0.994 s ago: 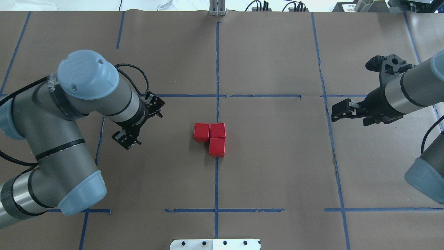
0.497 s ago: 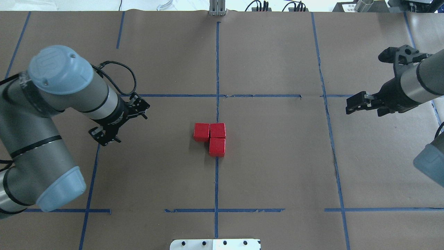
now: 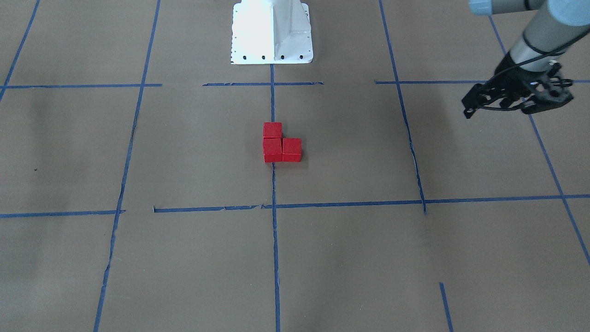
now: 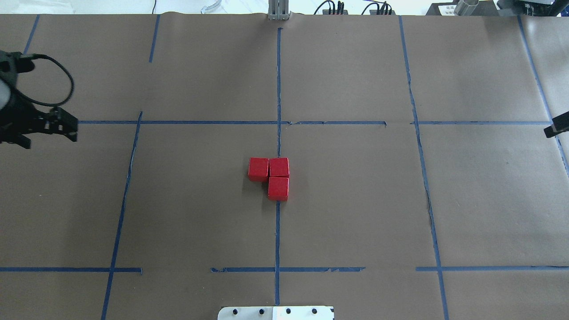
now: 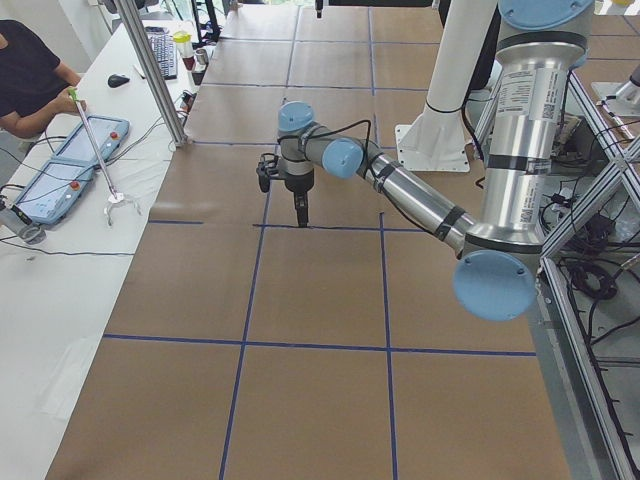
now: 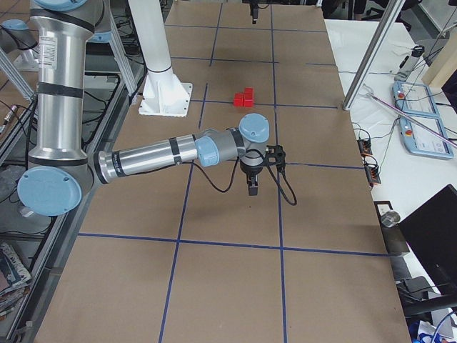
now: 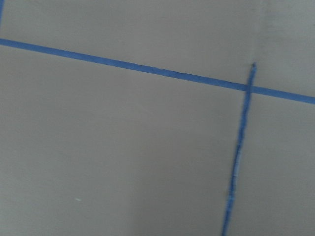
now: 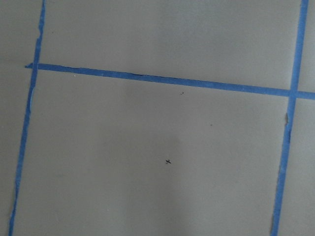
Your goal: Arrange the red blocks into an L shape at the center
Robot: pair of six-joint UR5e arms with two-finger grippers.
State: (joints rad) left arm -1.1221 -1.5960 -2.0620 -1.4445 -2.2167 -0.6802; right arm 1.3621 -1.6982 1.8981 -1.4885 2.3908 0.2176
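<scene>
Three red blocks (image 4: 258, 169) (image 4: 279, 167) (image 4: 278, 188) lie touching in an L on the brown paper, at the centre's vertical blue tape line (image 4: 278, 89). They also show in the front-facing view (image 3: 272, 150) and, small, in the exterior right view (image 6: 244, 98). My left gripper (image 4: 71, 130) hovers far to their left at the view's edge, its fingers open and empty; it also shows in the front-facing view (image 3: 467, 109). My right gripper (image 4: 554, 130) is only just in view at the right edge, its fingers open and empty. Both wrist views show only paper and tape.
The white robot base plate (image 4: 275, 313) sits at the near table edge, also in the front-facing view (image 3: 272, 32). Cables and a metal post (image 4: 278, 10) line the far edge. An operator (image 5: 30, 70) sits at a side table with a pendant (image 5: 75, 165).
Both arms have pulled outward from the centre, the left one to the left edge and the right one to the right edge. The three blocks have not moved.
</scene>
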